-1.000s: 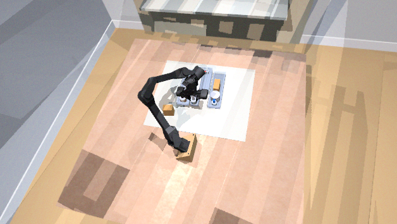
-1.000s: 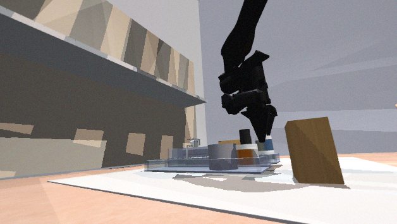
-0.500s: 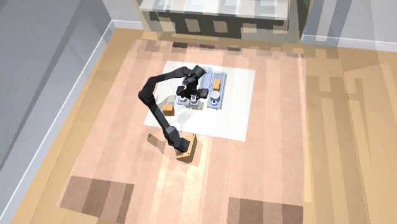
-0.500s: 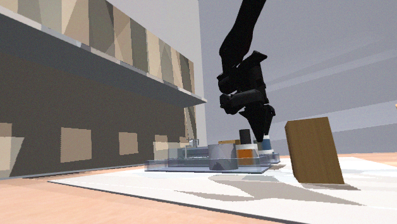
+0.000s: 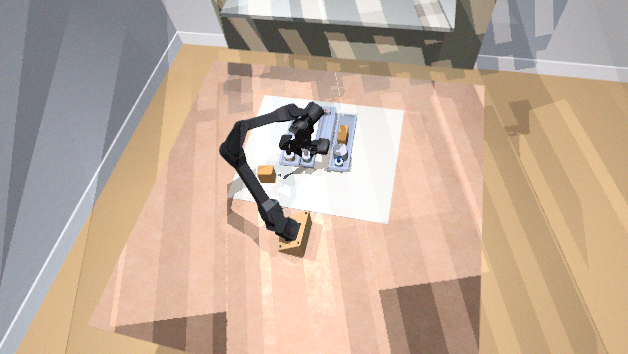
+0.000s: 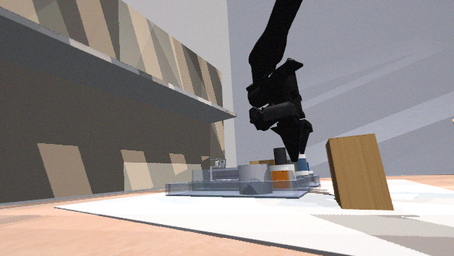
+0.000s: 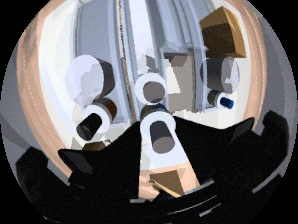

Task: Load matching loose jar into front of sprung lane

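My gripper [image 5: 306, 149] [image 6: 298, 158] [image 7: 156, 122] is shut on a white jar with a grey cap and a blue label [image 5: 306, 157] [image 6: 303, 165] [image 7: 170, 122]. The jar is upright at the front end of the middle lane [image 5: 326, 125] and looks raised above the lane floor. A matching grey-capped jar [image 7: 151, 89] stands right behind it in the lane. Whether the two touch is unclear. The pusher plate is hard to make out behind the lane jar, and the front stop is hidden.
The left lane has a jar with an orange label [image 6: 280, 178] [image 7: 102, 116] and a grey cylinder [image 6: 254, 178] [image 7: 86, 77]. The right lane holds a blue-capped jar [image 5: 339, 161] [image 7: 220, 99], another cylinder [image 5: 341, 150] and a wooden block [image 5: 342, 133] [image 7: 225, 32]. A separate wooden block [image 5: 266, 173] [image 6: 358, 171] stands front left.
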Robot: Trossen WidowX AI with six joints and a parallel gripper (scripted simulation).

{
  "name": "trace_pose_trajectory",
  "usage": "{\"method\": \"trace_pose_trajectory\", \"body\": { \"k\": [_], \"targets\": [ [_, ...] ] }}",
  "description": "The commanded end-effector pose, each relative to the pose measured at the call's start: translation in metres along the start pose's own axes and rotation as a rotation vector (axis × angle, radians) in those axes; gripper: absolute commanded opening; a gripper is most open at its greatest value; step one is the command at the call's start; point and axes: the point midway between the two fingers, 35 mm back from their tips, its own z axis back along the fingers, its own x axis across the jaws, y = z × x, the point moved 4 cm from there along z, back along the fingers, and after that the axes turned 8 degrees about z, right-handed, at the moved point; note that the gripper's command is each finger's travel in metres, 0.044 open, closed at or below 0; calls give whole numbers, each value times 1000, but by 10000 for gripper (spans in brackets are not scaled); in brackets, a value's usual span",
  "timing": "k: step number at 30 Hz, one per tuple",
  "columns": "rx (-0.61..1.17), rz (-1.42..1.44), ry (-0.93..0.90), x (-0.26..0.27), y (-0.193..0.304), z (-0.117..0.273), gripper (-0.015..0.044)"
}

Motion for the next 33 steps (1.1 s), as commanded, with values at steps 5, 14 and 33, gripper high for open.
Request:
{"method": "trace_pose_trajectory", "body": {
  "k": [5,14,33],
  "targets": [
    [-27,13,0,1,-9,5,0],
    [-27,13,0,1,-11,5,0],
    [-27,13,0,1,-11,4,0]
  ]
}}
